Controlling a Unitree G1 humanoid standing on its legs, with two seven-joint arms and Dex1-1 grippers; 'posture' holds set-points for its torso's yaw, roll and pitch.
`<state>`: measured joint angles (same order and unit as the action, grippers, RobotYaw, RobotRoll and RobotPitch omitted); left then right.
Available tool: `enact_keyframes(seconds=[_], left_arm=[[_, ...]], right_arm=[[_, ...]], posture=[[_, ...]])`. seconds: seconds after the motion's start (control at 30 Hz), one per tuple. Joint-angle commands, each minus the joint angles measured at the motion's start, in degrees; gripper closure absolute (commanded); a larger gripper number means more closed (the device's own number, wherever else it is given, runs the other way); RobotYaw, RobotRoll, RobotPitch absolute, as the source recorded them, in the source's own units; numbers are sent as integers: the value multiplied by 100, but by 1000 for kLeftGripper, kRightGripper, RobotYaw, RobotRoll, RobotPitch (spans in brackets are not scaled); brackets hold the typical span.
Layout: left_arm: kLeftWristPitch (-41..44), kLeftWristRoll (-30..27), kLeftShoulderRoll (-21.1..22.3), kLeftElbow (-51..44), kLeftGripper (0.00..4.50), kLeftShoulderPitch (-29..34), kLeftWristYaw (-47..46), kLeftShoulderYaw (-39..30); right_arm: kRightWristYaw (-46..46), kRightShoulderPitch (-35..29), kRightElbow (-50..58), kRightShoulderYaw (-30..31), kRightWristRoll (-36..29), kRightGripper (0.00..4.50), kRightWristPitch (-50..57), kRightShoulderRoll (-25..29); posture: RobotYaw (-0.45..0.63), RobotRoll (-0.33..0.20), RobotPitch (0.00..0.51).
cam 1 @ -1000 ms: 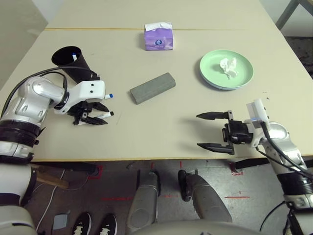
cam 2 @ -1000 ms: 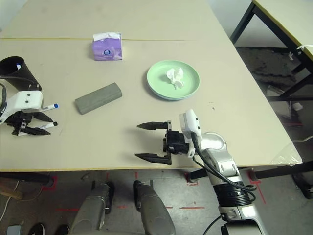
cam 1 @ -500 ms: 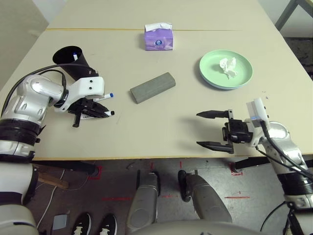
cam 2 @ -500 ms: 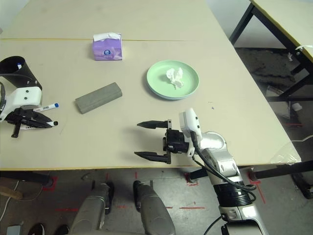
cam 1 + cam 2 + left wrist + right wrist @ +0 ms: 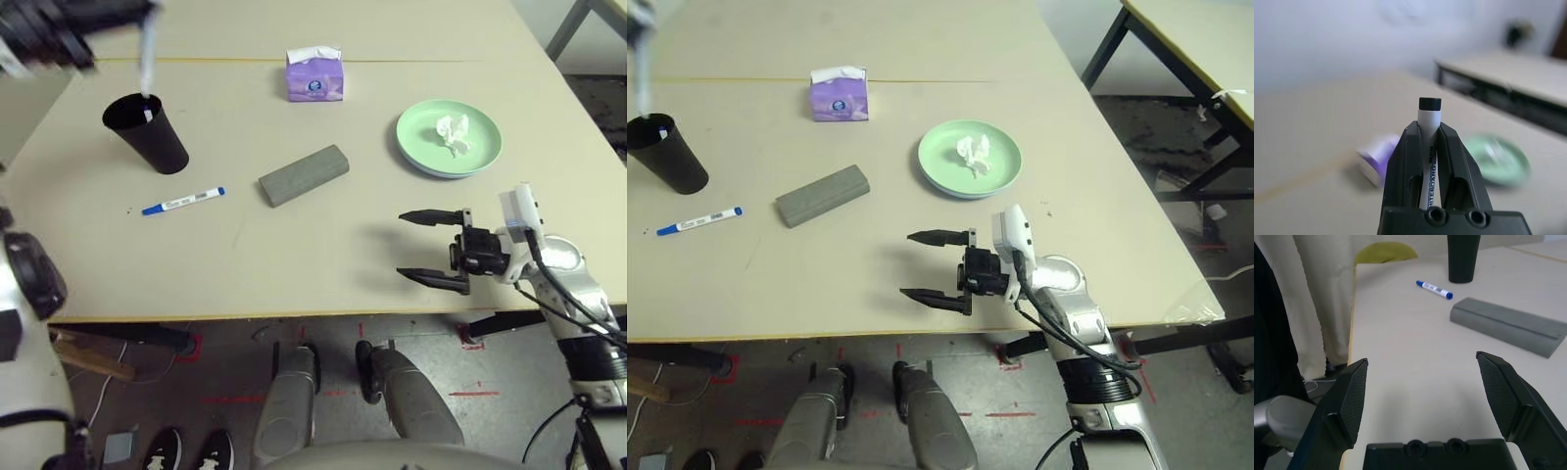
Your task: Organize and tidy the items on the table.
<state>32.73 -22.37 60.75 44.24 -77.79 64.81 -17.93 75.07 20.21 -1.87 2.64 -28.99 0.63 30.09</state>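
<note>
My left gripper [image 5: 137, 18] is raised at the table's far left, shut on a white marker with a black cap [image 5: 1429, 110]. The marker [image 5: 146, 61] hangs upright just above the black cup [image 5: 149, 137], which has a white and blue thing standing in it. A blue-capped marker [image 5: 183, 201] lies flat on the table [image 5: 294, 264] beside the cup. The grey glasses case [image 5: 304, 175] lies mid-table. A crumpled white tissue [image 5: 453, 132] rests on the green plate [image 5: 426, 157]. My right gripper [image 5: 432, 247] stands open near the front edge with nothing between its fingers [image 5: 1352, 396].
A purple tissue box [image 5: 314, 75] stands at the back, just in front of the yellowish seam. The table's front edge runs right under my right gripper. A dark-framed table [image 5: 1185, 39] stands off to the right.
My left arm has lifted off the table with the black-capped marker and carried it up over the cup. The blue-capped marker stays on the table. The right gripper barely moved.
</note>
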Motion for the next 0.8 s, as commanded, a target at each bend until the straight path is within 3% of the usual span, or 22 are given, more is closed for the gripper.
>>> enact_keyframes(seconds=[0.03,0.17,0.33,0.8], left_arm=[[-969,388,197,622,4207,226,-719,-118],[-2251,713,196,1045,4207,661,-1325,-104],[-3124,849,-67,1541,4207,902,-1857,-88],[-4225,1042,-743,2270,4207,794,-2247,3]], right_arm=[[29,113,-157,-3,68,0,-55,-13],[40,241,-282,-35,78,0,-68,13],[28,280,-299,-27,95,0,-68,27],[-114,-14,61,-63,45,0,22,152]], posture=[[23,0,221],[30,0,219],[18,0,220],[-22,0,225]])
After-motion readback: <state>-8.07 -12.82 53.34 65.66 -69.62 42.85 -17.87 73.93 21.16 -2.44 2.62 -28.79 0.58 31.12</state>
